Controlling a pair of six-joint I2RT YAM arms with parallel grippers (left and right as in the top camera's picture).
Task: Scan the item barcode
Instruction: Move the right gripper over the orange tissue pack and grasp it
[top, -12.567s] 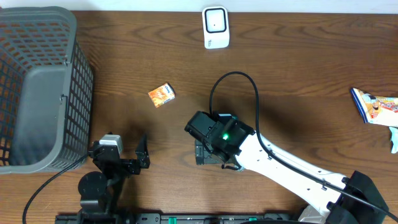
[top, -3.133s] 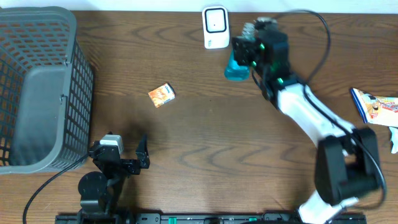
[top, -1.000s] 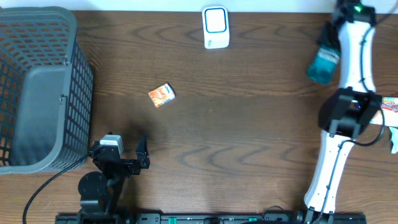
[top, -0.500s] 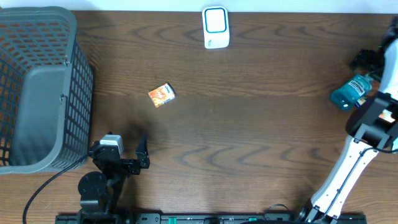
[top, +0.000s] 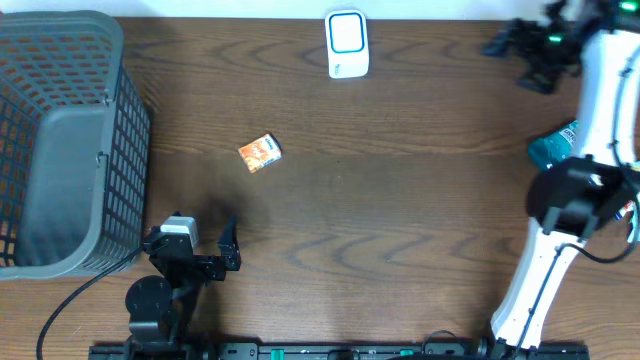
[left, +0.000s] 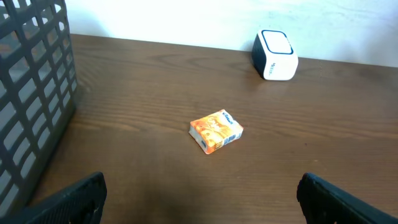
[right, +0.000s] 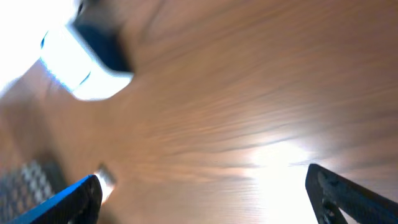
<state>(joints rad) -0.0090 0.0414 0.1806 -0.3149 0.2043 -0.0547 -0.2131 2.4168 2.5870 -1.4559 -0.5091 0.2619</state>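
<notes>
Teal bottle (top: 553, 147) lies on the worktop near its right edge, and we see only part of it because the white right arm (top: 600, 95) crosses in front. The right gripper (top: 518, 58) is well apart from the bottle, up near the far right corner of the worktop, with its two dark fingers spread wide and nothing between them. Its own wrist view is badly blurred; we can make out only wood grain, a pale smear that is the scanner (top: 347, 43), bits of the basket's mesh and the small box at the lower left, and the two fingertips at the lower corners.

The left gripper (left: 211, 199) sits low at the near edge, toward the left, its fingers also spread wide and holding nothing. Ahead of it, out on the open wood, a small orange box (left: 216, 130) lies flat and turned at an angle, touching nothing else. The white scanner, with a dark-framed window on its face, stands at the middle of the far edge. A grey mesh basket (top: 130, 130) fills the far left corner of the worktop, just beside the left gripper's base.
</notes>
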